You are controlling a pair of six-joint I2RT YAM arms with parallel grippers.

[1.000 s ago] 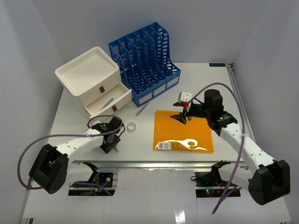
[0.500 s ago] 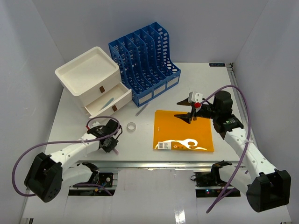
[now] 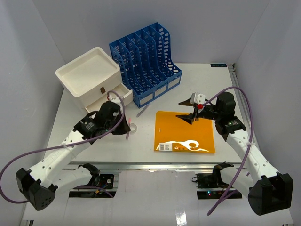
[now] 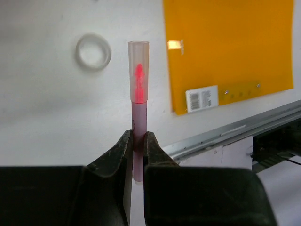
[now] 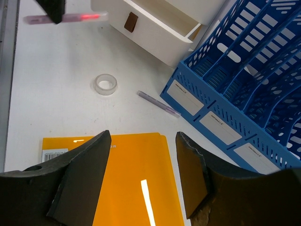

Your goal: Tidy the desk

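Left claw point(image 4: 137, 143) is operating as follows: I am pinching its jaws nearly closed on the lower barrel of a translucent pink marker point(image 4: 138, 89), holding it above the near-left part of the desk point(image 3: 207, 82). The desk is lying flat under both my arms, spreading from the near rail to the far wall. An orange folder point(image 3: 186, 134) is lying near-right, and a clear tape ring point(image 4: 93, 51) is sitting just left of it. I am holding my right claw point(image 5: 143, 141) wide apart and empty over the folder's far edge. Farther out, a purple pen point(image 5: 159, 103) is lying beside the blue file rack point(image 3: 146, 56). Far-left, the white drawer box point(image 3: 91, 77) is standing with its lower drawer pulled out.
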